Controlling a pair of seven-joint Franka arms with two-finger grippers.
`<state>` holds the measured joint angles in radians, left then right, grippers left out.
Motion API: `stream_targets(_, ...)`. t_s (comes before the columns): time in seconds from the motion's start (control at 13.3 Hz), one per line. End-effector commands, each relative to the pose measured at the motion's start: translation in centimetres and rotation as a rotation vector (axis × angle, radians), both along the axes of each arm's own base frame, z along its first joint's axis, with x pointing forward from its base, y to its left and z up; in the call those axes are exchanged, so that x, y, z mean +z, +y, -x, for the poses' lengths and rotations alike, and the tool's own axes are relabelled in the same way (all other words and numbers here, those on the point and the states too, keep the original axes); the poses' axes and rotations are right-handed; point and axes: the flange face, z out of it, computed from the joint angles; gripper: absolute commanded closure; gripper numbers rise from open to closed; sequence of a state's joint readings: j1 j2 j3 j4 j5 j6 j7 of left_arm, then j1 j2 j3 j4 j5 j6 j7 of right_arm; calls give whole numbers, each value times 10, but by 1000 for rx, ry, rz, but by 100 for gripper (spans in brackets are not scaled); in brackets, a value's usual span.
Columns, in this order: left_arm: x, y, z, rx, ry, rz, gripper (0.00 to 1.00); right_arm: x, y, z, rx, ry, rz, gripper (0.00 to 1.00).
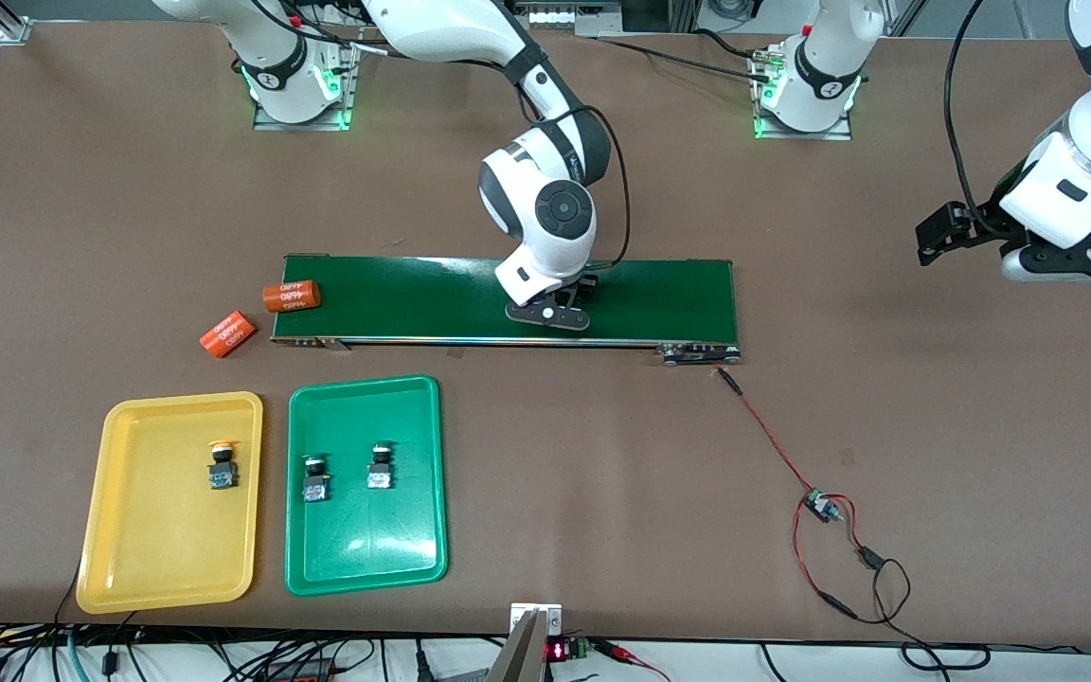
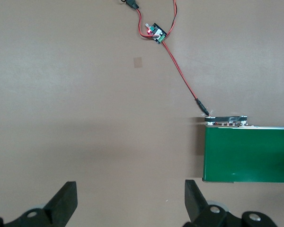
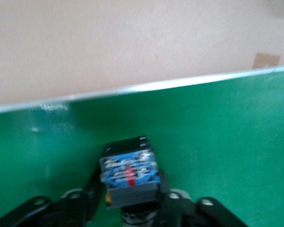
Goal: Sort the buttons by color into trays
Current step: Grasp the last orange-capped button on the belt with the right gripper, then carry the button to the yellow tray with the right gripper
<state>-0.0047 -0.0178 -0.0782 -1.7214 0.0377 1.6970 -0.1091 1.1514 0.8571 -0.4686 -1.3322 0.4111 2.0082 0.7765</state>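
My right gripper [image 1: 550,311] is down on the dark-green conveyor belt [image 1: 413,298], and in the right wrist view the right gripper [image 3: 128,191] is shut on a button [image 3: 129,172] with a black-and-blue body. Its cap is hidden apart from a sliver of orange. In the yellow tray [image 1: 143,549] stands one orange-capped button [image 1: 222,464]. The green tray [image 1: 366,549] beside it holds two green-capped buttons [image 1: 315,478] [image 1: 380,466]. My left gripper [image 1: 1076,263] waits open above bare table past the belt's end, at the left arm's end of the table, and the left gripper [image 2: 131,203] holds nothing.
Two orange cylinders with white numbers [image 1: 292,296] [image 1: 227,333] lie at the belt's end toward the right arm. A red-and-black wire runs from the belt's other end to a small circuit board [image 1: 822,505] [image 2: 156,33]. Both trays lie nearer the front camera than the belt.
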Motion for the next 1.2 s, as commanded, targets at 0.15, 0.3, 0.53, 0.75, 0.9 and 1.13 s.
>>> stream_targets(0.15, 6, -1, -3, 6, 3, 11, 0, 72, -44, -64, -77, -64, -94, 97)
stream_targets(0.3, 6, -1, -3, 6, 3, 11, 0, 108, -84, -97, -128, -93, -138, 99)
stream_targets(0.53, 6, -1, -3, 6, 3, 11, 0, 131, -167, -153, -177, -133, -145, 100)
stream_targets(0.75, 6, -1, -3, 6, 3, 11, 0, 130, -285, -207, -77, -166, -74, 100)
stream_targets(0.9, 6, -1, -3, 6, 3, 11, 0, 123, -373, -232, 17, -159, -40, 100)
stream_targets(1.13, 6, -2, -3, 5, 3, 11, 0, 97, -466, -247, 166, -123, 22, 100)
